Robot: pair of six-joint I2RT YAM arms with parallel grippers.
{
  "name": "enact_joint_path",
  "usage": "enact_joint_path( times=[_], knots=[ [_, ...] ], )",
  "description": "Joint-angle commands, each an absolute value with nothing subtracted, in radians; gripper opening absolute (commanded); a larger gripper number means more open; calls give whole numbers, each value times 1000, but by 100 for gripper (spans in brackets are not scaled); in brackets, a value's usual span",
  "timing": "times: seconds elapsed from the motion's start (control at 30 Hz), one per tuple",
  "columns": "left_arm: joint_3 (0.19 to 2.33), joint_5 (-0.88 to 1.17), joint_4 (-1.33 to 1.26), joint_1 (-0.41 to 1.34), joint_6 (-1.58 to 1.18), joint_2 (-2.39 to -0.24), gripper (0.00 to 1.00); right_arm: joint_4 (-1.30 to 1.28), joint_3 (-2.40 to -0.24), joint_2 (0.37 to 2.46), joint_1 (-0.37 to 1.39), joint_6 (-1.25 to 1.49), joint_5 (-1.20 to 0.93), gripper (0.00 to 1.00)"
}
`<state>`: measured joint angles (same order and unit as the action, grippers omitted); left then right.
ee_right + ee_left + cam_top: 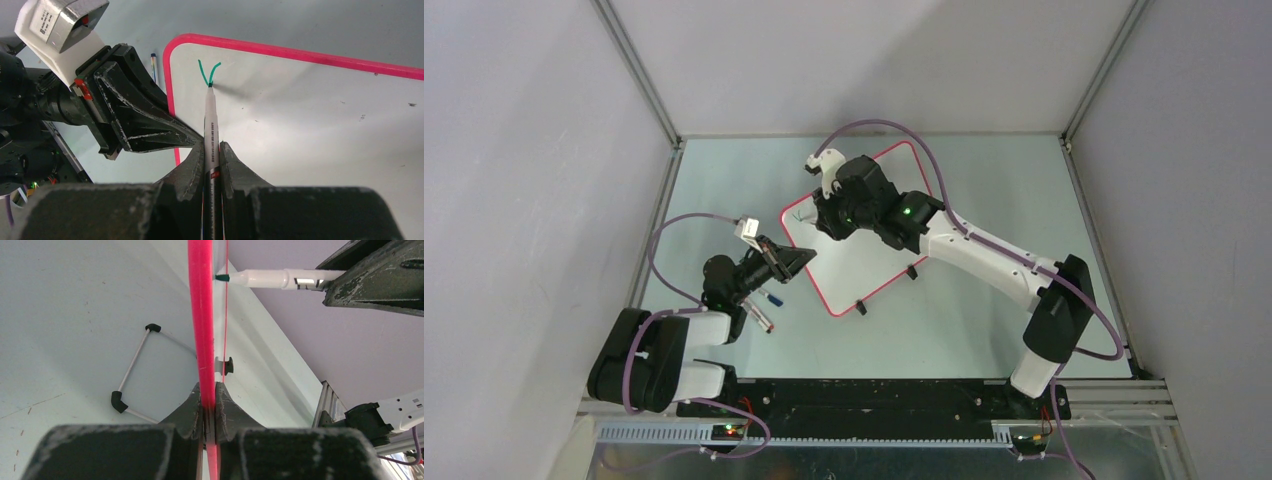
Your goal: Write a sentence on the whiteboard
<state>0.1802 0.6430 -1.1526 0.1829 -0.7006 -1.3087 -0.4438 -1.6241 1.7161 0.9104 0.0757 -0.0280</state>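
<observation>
Probably light, stiff and slick, the whiteboard point(310, 115) is best held by its edge, where the left pincer point(209, 392) clamps it; the right pincer point(212, 152) clamps a marker point(210, 117).

Left arm point(724, 290) low, reaching to the whiteboard's point(869, 262) left edge; left gripper point(209, 390) clamped on its rim. Right arm point(984, 255) stretched over the whiteboard; right gripper point(212, 150) pinching a marker point(210, 120), tip touching it.

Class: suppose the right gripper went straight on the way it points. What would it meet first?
The whiteboard: the marker held by the right gripper seems to touch it at the green mark.
</observation>
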Motion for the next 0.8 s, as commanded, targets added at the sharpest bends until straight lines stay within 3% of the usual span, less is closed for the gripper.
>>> enact_joint_path(
  times=[0.0,0.77],
  knots=[
    [193,629,-1131,183,-610,-1295,4,-446,-1606,1691,911,79,-19,0],
    [192,625,-1116,183,-602,-1283,4,-463,-1585,1675,915,81,-6,0]
  ],
)
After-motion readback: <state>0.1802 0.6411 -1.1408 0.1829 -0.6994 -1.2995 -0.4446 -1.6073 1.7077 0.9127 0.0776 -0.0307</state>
